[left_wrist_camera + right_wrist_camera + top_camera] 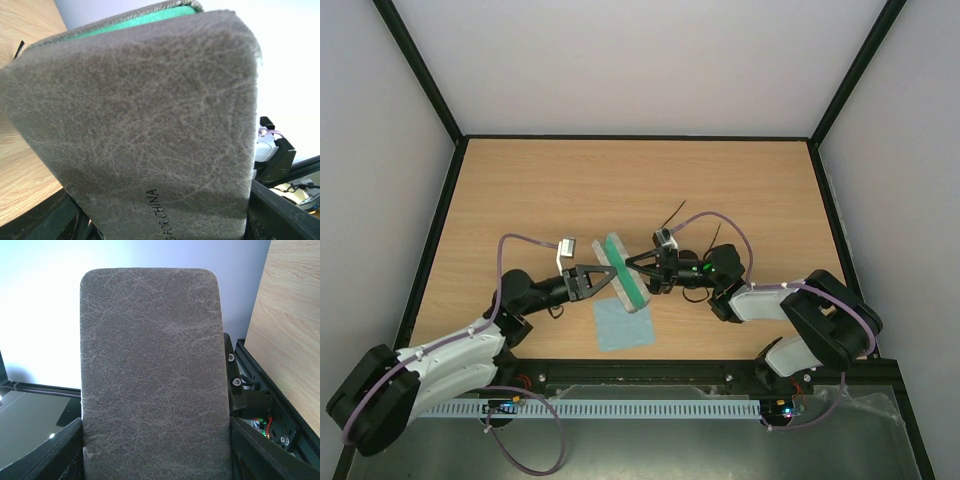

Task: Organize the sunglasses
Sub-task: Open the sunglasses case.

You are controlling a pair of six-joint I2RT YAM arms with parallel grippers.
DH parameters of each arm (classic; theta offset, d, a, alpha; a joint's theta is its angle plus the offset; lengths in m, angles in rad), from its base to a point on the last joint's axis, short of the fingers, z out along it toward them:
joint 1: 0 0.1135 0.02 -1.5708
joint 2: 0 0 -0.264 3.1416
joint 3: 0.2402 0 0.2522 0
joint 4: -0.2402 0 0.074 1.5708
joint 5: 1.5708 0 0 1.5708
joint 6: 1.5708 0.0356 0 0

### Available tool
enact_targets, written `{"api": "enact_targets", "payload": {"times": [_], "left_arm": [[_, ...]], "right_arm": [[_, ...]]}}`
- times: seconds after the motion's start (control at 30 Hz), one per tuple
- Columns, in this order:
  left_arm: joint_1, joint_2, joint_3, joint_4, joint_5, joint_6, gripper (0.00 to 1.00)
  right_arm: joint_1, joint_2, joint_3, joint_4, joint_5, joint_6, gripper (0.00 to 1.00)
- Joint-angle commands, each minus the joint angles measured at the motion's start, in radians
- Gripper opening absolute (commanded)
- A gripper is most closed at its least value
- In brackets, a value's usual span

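Observation:
The grey case (623,272) with green lining is held in the air above the table's middle, partly open, between both grippers. My left gripper (613,272) meets it from the left and my right gripper (632,262) from the right. Each is turned on its side and holds the case's grey outer face between its fingers. That face fills the left wrist view (150,125) and the right wrist view (150,375). Of the sunglasses I see only thin dark temple arms (674,215) sticking out behind the right wrist. The lenses are hidden under that arm.
The light blue square cloth (622,323) lies flat just in front of the case, near the table's front edge. Black rails edge the wooden table (550,190) at the back and on both sides, with white walls beyond.

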Motion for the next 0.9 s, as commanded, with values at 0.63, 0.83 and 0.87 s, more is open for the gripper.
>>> {"api": "enact_targets", "payload": {"times": [0.63,0.83,0.87], "left_arm": [[0.067,-0.022,-0.075,-0.085,-0.062,0.074,0.59],[0.068,-0.019,-0.079,-0.085,-0.047,0.074,0.61],[0.068,-0.019,-0.081,-0.087,-0.046,0.075,0.62]], "right_arm": [[-0.061,-0.023,-0.004,0.262,0.045,0.111,0.06],[-0.081,-0.022,-0.005,0.271,0.041,0.119,0.06],[-0.083,-0.021,-0.003,0.271,0.04,0.12,0.06]]}}
